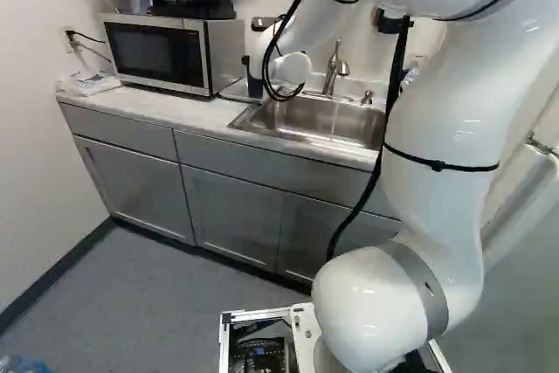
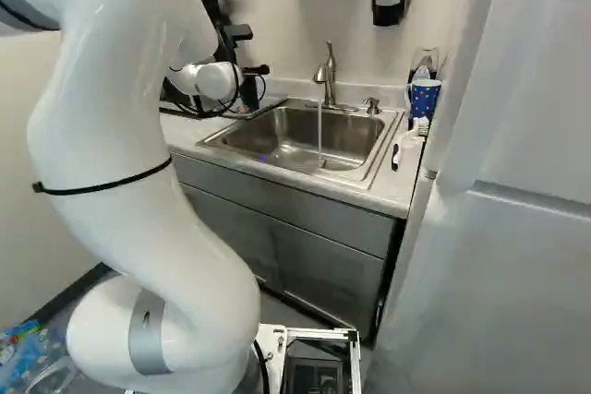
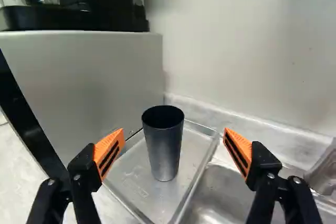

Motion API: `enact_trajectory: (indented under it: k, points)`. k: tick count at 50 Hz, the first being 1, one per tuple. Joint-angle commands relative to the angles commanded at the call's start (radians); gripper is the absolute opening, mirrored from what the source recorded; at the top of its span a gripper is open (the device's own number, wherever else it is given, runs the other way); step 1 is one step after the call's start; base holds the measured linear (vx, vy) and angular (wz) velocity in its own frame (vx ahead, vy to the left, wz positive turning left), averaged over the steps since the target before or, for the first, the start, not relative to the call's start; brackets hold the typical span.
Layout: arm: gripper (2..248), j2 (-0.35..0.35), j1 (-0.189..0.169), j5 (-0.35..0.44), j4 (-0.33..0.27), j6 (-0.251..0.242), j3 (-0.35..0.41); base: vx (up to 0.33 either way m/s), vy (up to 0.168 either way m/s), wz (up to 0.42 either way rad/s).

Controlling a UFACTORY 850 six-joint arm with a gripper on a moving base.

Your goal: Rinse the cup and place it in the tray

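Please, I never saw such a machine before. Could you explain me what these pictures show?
The machine is one white robot arm. Two pictures look ahead from behind it, one from its left, one from its right. The third looks along its end effector.

On the counter is a microwave. Water runs from the tap into the sink. Beside the sink, a dark cup stands upright in a tray. The end effector is open and holds nothing.
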Motion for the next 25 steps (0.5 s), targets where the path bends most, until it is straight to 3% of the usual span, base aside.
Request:
enact_trajectory:
  k: [25]
  points:
    - [247, 0.009, -0.067, 0.000, 0.000, 0.000, -0.043, 0.000, 0.000, 0.000]
